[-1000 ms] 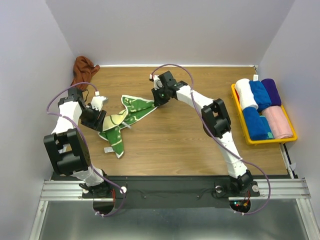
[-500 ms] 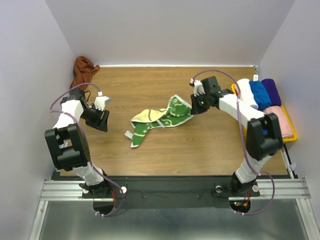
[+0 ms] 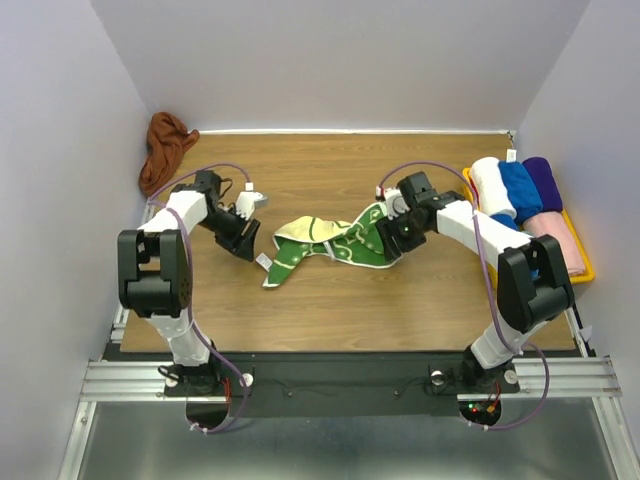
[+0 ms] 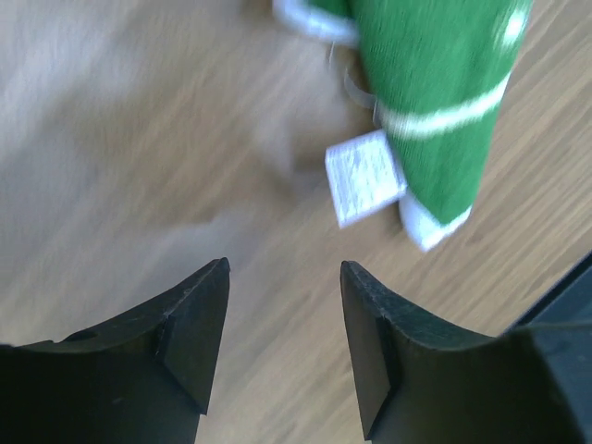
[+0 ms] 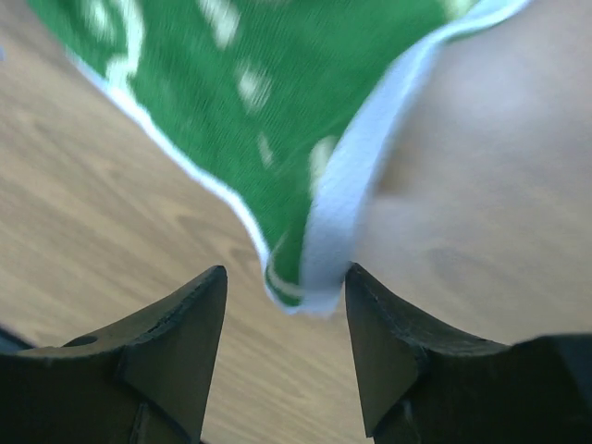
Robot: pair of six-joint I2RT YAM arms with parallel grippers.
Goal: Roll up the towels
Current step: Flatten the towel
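On the middle of the desk (image 3: 330,165) lies the patterned towel (image 3: 330,243), loose and unrolled. It is stretched crosswise in a crumpled strip, with its cream side showing near the left and its green side over most of the rest. The rust towel (image 3: 163,145) sits bunched at the far left corner against the wall, close beside the left arm.

The left fingers (image 3: 246,243) hang just beside the left end of the patterned towel. In the left wrist view they stand apart with only bare wood between them. Ahead of them is the green end of the towel (image 4: 435,102), with its white hem and a small white tag (image 4: 365,178) lying on the wood beside it.

The right fingers (image 3: 398,243) are at the towel's right end. In the right wrist view they are also spread wide. A corner of the green cloth (image 5: 277,120), edged with a pale hem, dips into the gap between the tips, but the pads are not closed on it. That view is too blurred to show whether either finger touches the hem.

At the right edge of the desk a yellow tray (image 3: 540,282) holds rolled towels (image 3: 520,215) in white, blue, purple and pink, packed side by side.
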